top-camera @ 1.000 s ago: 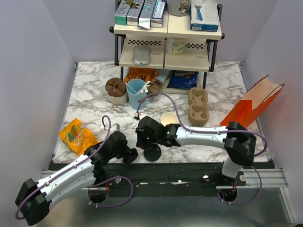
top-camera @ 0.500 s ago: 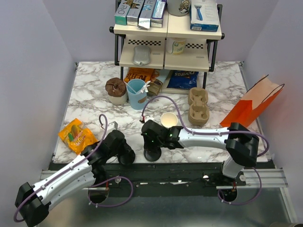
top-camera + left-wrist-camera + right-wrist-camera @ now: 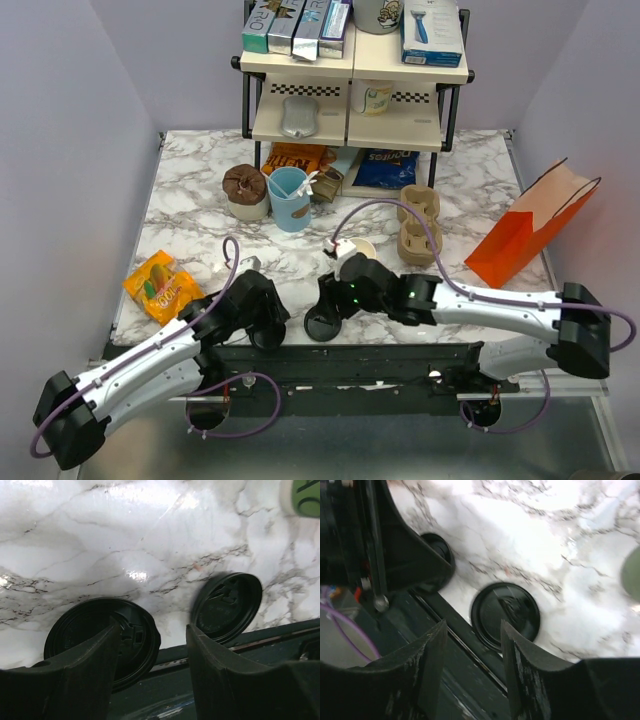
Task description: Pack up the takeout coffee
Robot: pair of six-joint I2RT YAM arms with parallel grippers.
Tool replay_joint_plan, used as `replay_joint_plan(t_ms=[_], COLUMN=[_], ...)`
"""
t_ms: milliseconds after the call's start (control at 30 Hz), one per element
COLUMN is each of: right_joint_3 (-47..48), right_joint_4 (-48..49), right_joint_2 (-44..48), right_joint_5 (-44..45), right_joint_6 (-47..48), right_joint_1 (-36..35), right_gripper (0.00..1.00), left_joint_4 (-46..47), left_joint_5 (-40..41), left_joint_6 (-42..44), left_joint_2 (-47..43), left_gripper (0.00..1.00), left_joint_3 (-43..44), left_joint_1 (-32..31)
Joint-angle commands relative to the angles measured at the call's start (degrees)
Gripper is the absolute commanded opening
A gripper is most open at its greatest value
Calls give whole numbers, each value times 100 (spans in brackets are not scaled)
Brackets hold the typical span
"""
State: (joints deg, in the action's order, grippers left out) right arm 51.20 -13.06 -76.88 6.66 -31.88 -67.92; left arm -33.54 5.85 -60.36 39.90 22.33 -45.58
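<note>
The takeout coffee cup [image 3: 358, 247] stands open-topped on the marble, its cream inside showing just behind my right arm; its green side peeks in at the left wrist view's top right corner [image 3: 303, 497]. Two round black lids lie flat at the table's near edge: one [image 3: 322, 326] [image 3: 227, 607] [image 3: 506, 614] and one further left [image 3: 266, 336] [image 3: 95, 637] [image 3: 438, 555]. My left gripper [image 3: 264, 320] [image 3: 153, 627] hangs open over the left lid with nothing in it. Above the other lid's near rim, my right gripper [image 3: 326, 306] [image 3: 473, 625] is open and holds nothing.
A light blue cup with a stirrer [image 3: 290, 197] and a brown-topped tub [image 3: 245, 190] stand mid-table. Brown pulp carriers [image 3: 420, 225] sit right of the cup, an orange paper bag [image 3: 530, 225] lies at the right, a yellow snack bag [image 3: 160, 285] at the left. A stocked shelf rack [image 3: 355, 70] fills the back.
Both grippers have gone from shut to open. The right arm has stretched out to the right while its gripper stayed by the lid. Both lids lie where they were.
</note>
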Motion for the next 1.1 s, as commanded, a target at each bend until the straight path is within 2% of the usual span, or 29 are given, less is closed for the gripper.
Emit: replay_joint_plan(t_ms=[0, 167, 400, 567, 700, 733, 867, 967, 1067], right_joint_3=[-680, -936, -1050, -1130, -1165, -1191, -1218, -1296, -1323], right_joint_4=[-74, -170, -188, -311, -425, -434, -469, -452, -408], right_joint_2=[700, 1017, 1236, 1439, 1606, 1632, 1755, 1791, 1817], right_joint_5=[467, 714, 652, 846, 925, 899, 671, 565, 600], right_joint_6=[182, -2, -337, -327, -354, -345, -126, 119, 374], right_joint_1=[-37, -28, -28, -37, -37, -37, -28, -37, -37], right_gripper=[62, 68, 69, 70, 71, 71, 73, 76, 77], left_joint_4=[-57, 383, 611, 1016, 876, 823, 927, 1384, 1622], left_joint_5=[-224, -444, 740, 1304, 1683, 1744, 2111, 2035, 1921], left_joint_6=[244, 68, -739, -986, -759, -741, -609, -285, 76], left_joint_2=[351, 615, 914, 1090, 1484, 1555, 1801, 2144, 2636], left_gripper=[64, 65, 76, 77, 80, 80, 82, 83, 87], left_joint_3=[272, 35, -184, -273, -45, 60, 228, 325, 658], left_joint_1=[-117, -126, -91, 102, 707, 1161, 1955, 2656, 3089])
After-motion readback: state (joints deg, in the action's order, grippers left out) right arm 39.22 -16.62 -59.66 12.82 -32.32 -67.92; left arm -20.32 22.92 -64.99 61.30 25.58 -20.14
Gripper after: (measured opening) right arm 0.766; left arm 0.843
